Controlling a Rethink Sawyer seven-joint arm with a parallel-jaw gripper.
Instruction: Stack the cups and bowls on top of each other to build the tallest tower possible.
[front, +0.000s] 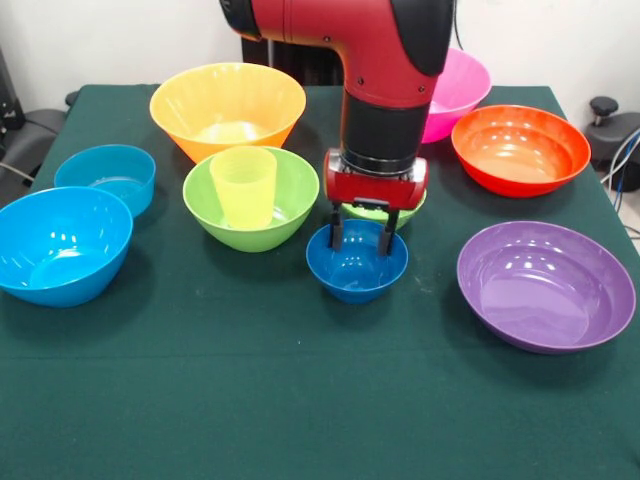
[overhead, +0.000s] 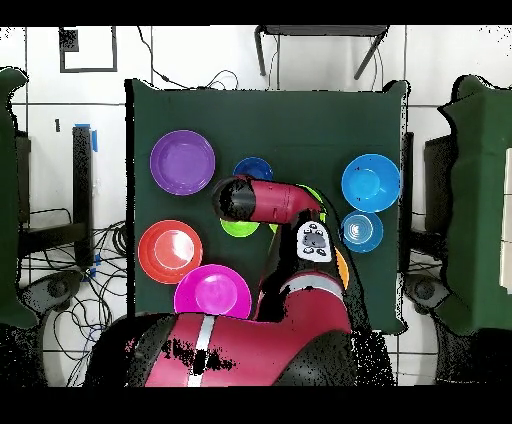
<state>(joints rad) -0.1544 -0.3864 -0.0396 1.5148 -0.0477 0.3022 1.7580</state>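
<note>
the green table (front: 250, 400) is seen covered with bowls set apart from one another, and the red and black arm (front: 385, 60) is seen coming down over its middle. a large orange bowl (front: 228, 105) is found at the far side, with a purple bowl (front: 545, 285) at the near right of the front view, a red-orange bowl (front: 520, 148) behind it and a pink bowl (front: 455, 90) partly hidden by the arm. a big blue bowl (front: 62, 245) is placed at the left edge, and a lower light-blue bowl (front: 105, 175) just behind it. the yellow tumbler (front: 243, 185) is stood upright inside the lime-green bowl (front: 265, 200). the gripper (front: 362, 238) is lowered into a small dark blue bowl (front: 357, 262), its two fingers (front: 387, 232) held almost fully open, both inside the bowl near the far rim; the rim is not pinched. a second small green bowl (front: 385, 212) is glimpsed just behind the gripper.
</note>
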